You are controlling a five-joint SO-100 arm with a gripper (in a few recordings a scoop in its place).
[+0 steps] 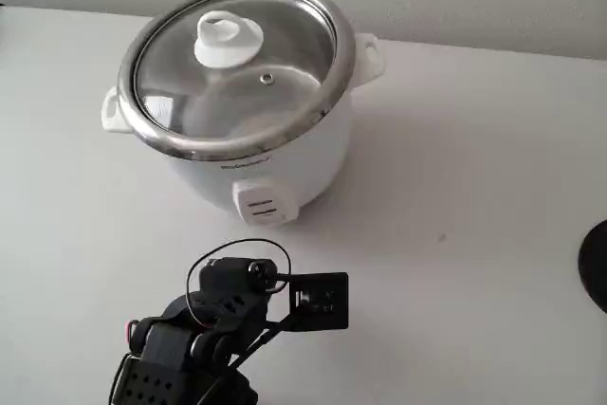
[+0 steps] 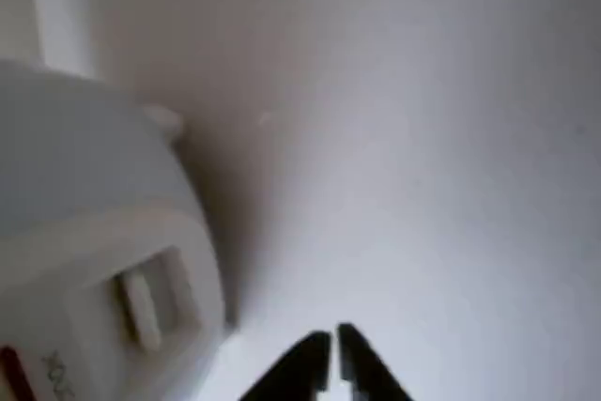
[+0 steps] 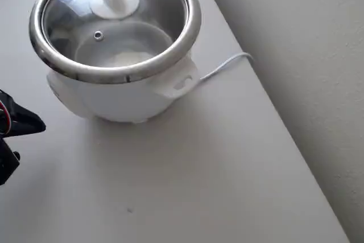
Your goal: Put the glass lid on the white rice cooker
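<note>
One glass lid point(image 1: 237, 68) seated on white rice cooker point(image 1: 261, 173), label unreadable, gripper point(image 2: 333, 345) closed, empty.

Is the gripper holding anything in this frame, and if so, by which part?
Nothing is held. The gripper is shut on nothing, beside the white rice cooker; the glass lid sits on the cooker.

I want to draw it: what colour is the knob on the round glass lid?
White. The plastic knob on the round glass lid shows best in the fixed view.
</note>
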